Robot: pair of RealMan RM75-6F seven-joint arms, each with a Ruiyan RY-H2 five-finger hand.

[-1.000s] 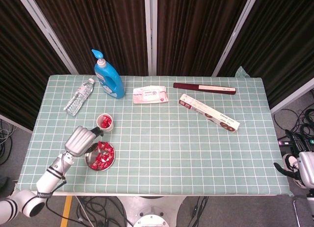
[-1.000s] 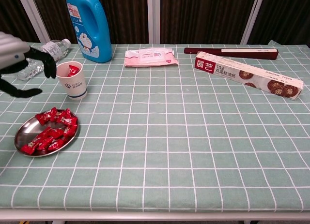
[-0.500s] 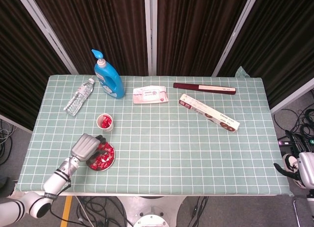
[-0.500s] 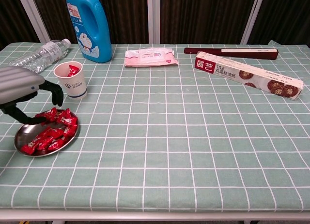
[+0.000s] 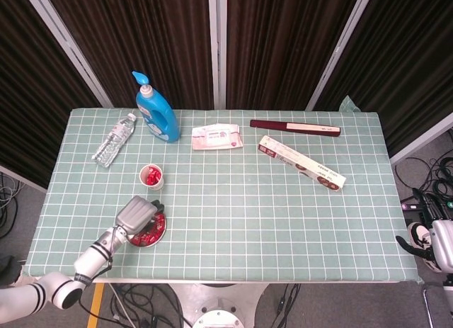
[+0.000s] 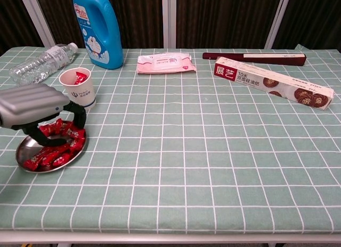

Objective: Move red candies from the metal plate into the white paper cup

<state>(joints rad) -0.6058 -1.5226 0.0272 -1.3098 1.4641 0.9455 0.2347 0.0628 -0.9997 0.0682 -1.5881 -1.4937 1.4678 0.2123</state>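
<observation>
"展艺", "10米" on long box (image 6: pixel 273 82)

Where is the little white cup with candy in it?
The white paper cup stands near the table's left side in the chest view, just behind the metal plate of red candies, in front of the blue bottle.
</observation>
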